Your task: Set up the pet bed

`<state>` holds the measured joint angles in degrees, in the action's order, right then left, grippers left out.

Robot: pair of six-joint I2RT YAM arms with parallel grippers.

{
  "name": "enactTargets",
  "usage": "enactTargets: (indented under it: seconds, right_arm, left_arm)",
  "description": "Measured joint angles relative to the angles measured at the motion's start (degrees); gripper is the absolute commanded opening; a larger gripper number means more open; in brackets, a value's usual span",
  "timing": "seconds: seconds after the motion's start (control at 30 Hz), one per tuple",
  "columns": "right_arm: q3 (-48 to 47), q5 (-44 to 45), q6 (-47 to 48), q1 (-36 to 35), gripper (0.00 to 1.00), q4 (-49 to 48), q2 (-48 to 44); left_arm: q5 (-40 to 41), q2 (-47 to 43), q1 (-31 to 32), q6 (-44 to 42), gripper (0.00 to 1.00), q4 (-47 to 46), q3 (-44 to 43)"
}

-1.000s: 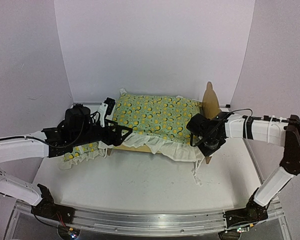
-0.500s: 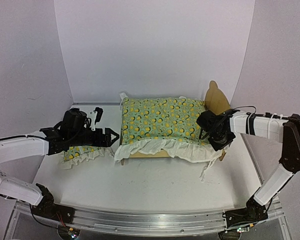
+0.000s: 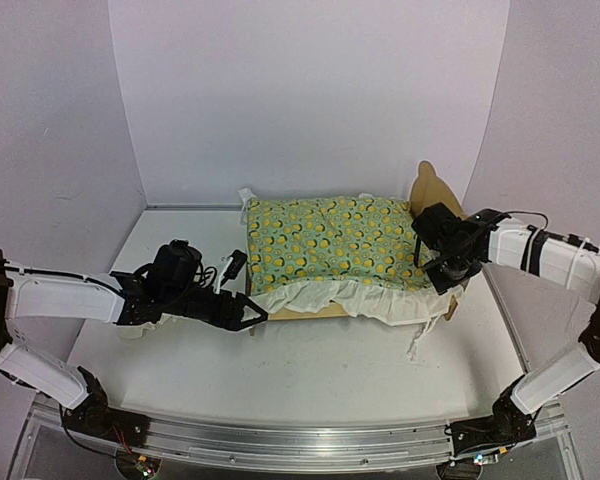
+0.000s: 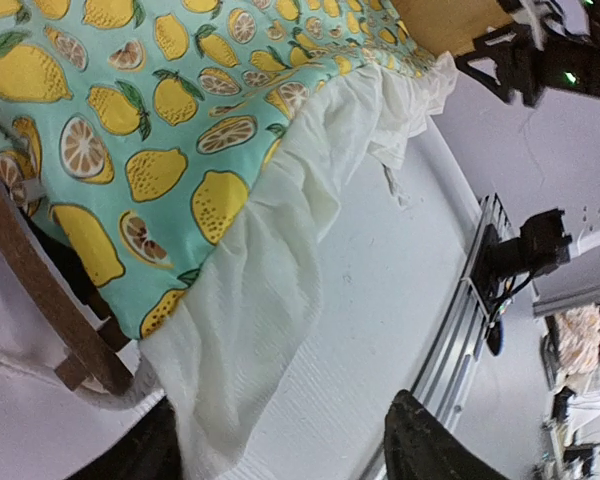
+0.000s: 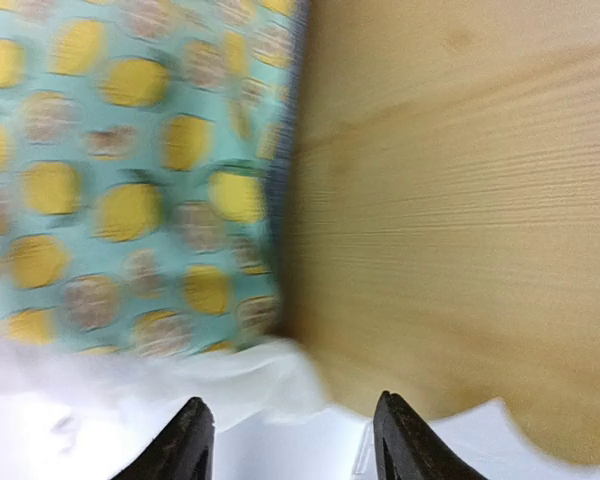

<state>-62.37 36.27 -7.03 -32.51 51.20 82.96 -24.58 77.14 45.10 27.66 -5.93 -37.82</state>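
The pet bed (image 3: 435,192) stands mid-table with its plywood headboard at the right. A lemon-print quilt (image 3: 330,238) with a white ruffle (image 3: 350,295) covers it. My left gripper (image 3: 252,314) sits low at the bed's near-left corner. Its jaws are open, and in the left wrist view the ruffle (image 4: 270,300) hangs down beside the left finger (image 4: 165,455). My right gripper (image 3: 450,272) is at the near-right corner by the headboard (image 5: 450,200). It is open with nothing between its fingertips (image 5: 185,440), and the quilt (image 5: 130,170) lies to its left.
A small ruffled pillow (image 3: 130,326) lies mostly hidden under my left arm. White walls close in the back and both sides. A loose tie (image 3: 416,345) of the quilt trails on the table near the bed's right corner. The metal rail (image 3: 300,440) runs along the near edge.
The bed has slid right and turned, so its headboard now faces out more. My right gripper went from shut to open. My left gripper dropped to the bed's near-left corner and narrowed.
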Motion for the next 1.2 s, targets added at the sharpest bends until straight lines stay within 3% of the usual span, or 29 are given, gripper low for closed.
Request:
enactTargets:
  seconds: [0.1, 0.27, 0.47, 0.6, 0.7, 0.93, 1.2]
  right_arm:
    - [-1.64, -4.39, -0.68, -6.19, 0.65, 0.42, -2.32]
    - [-4.28, -16.33, -1.86, -14.19, 0.69, -4.79, -2.71]
    - [2.45, -35.01, -3.98, -16.96, 0.75, -22.71, -2.45]
    - [1.97, -40.04, -4.02, -18.47, 0.77, -29.33, 1.27]
    - [1.92, -41.81, -4.15, -19.89, 0.84, -33.62, 3.58]
    - [6.78, -33.44, -1.64, -30.42, 0.89, -50.25, 4.17]
    - [2.01, -7.15, 2.49, -40.19, 0.87, -60.35, 13.33]
  left_arm:
    - [-0.35, 1.25, 0.28, 0.37, 0.27, -0.46, 0.02]
    - [-0.83, 1.36, 0.24, 1.05, 0.02, 0.44, -0.24]
    - [-4.46, -0.79, 0.24, 1.46, 0.0, 1.44, -4.37]
    - [-7.41, -4.11, 0.22, 1.97, 0.0, 1.38, -7.06]
    - [-8.72, -6.25, 0.22, 2.25, 0.0, 1.4, -7.87]
    - [-9.77, -6.38, 0.22, 2.38, 0.0, 1.64, -9.49]
    - [-9.18, -5.46, 0.04, 2.45, 0.0, 1.46, -11.72]
